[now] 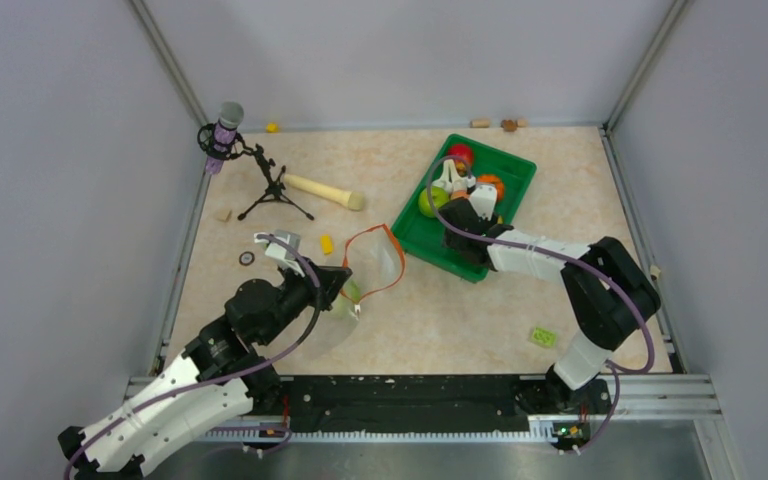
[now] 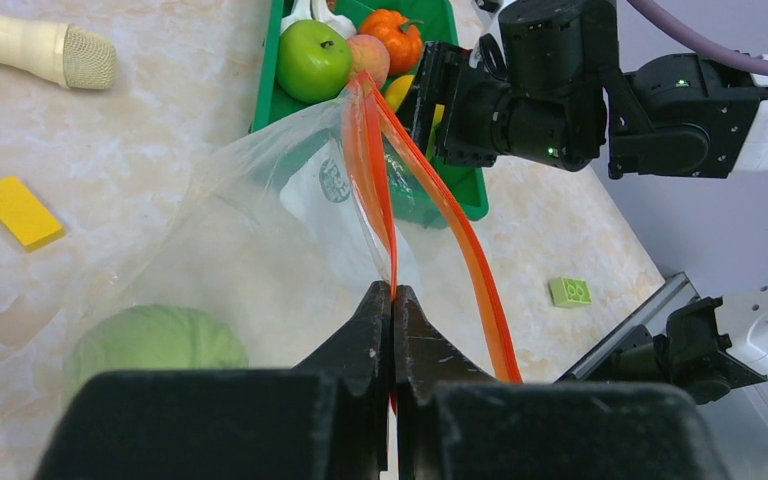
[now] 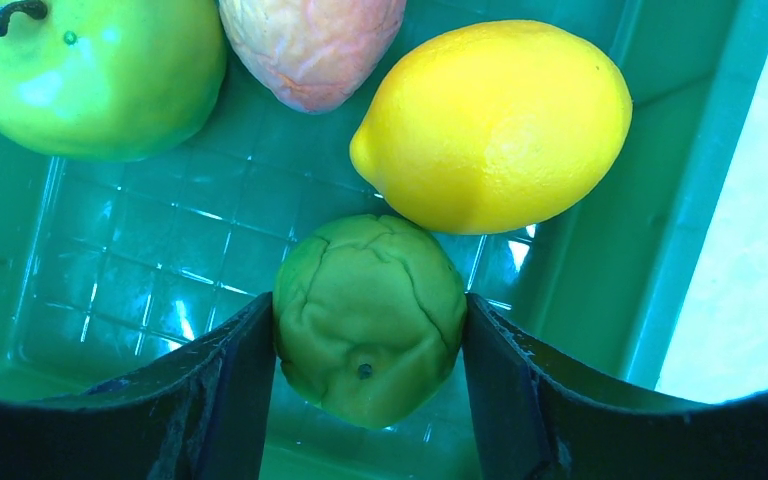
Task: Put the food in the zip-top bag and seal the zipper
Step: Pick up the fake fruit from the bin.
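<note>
The clear zip-top bag [image 1: 375,262] lies at mid-table, its mouth held open toward the green tray [image 1: 430,240]. My left gripper [image 1: 350,285] is shut on the orange-red zipper [image 2: 460,235] midway along one side of the rim; the pinch shows in the left wrist view [image 2: 392,292]. A pale green cabbage [image 2: 150,345] sits inside the bag [image 2: 260,230]. My right gripper [image 1: 450,180] is down in the tray, its fingers closed on both sides of a small green cabbage [image 3: 368,310]. A lemon [image 3: 495,125], a green apple [image 3: 90,75] and a peach [image 3: 310,45] lie beside it. A red apple [image 1: 460,154] and a pumpkin [image 1: 490,186] are in the tray too.
A microphone on a tripod [image 1: 225,130] stands at the back left, with a cream handheld microphone [image 1: 322,190] beside it. A yellow block [image 1: 326,243] lies left of the bag. A green brick [image 1: 543,337] lies near the right arm's base.
</note>
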### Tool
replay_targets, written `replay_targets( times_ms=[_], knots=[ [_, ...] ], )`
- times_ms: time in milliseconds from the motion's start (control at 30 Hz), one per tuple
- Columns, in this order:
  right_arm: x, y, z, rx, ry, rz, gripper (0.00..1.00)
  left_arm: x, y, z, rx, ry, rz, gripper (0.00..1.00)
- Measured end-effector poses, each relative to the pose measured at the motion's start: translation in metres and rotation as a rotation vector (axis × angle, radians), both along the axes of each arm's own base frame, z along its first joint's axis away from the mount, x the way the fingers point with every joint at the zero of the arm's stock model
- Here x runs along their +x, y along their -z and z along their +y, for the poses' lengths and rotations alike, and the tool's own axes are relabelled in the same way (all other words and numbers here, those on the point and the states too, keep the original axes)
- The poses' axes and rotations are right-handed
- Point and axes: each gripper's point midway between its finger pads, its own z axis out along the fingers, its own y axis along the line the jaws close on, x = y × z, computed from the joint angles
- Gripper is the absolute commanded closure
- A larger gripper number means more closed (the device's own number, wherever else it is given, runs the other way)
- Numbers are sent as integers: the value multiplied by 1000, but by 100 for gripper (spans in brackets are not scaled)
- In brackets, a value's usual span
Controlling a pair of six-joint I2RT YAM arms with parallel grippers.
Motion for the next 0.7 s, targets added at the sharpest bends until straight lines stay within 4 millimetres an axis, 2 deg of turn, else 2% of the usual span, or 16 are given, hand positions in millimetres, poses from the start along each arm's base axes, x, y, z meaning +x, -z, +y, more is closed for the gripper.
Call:
replay_targets(
  times_ms=[200,367,533,700],
  knots=[
    [-5,-4,-4,2,-2,-4,78,0,-1,-1,-4,3,-2,100],
    [-12,-22,-6,28,-27,-39,81,0,-1,-1,-5,5,-2,100],
    [-24,-57,-5,111,-96,-136,82,-1,-1,-2,-5,12,-2,100],
    [-42,-99,10,280,-229,-280,82,-3,-1,-3,-6,24,0,100]
  ],
)
